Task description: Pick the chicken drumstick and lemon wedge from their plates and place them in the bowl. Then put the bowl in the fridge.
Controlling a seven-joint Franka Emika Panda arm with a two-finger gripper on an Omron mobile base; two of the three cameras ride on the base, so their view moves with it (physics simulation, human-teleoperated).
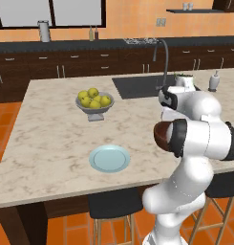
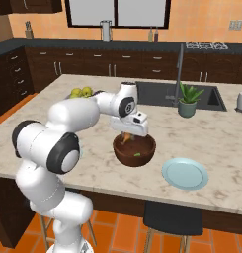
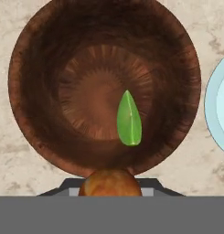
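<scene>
The dark-brown wooden bowl [image 2: 135,150] [image 3: 49,91] [image 1: 160,134] stands on the marble island counter, and the arm covers part of it in the left base view. The green lemon wedge [image 3: 129,119] [image 2: 137,154] lies inside it. My gripper [image 2: 128,131] hangs over the bowl's rim, shut on the orange-brown chicken drumstick [image 3: 110,183] [image 2: 126,137]. Two pale-blue plates lie bare beside the bowl. The fridge is out of view.
A grey footed fruit bowl [image 1: 94,110] [image 2: 83,92] of round yellow-green fruits stands further back on the island. Beyond are the dark sink [image 1: 137,86] [image 2: 157,94], a faucet [image 2: 180,69], a potted plant [image 2: 187,101] and a soap dispenser [image 1: 213,81]. Stools [image 1: 113,203] [image 2: 172,217] stand under the counter's front edge.
</scene>
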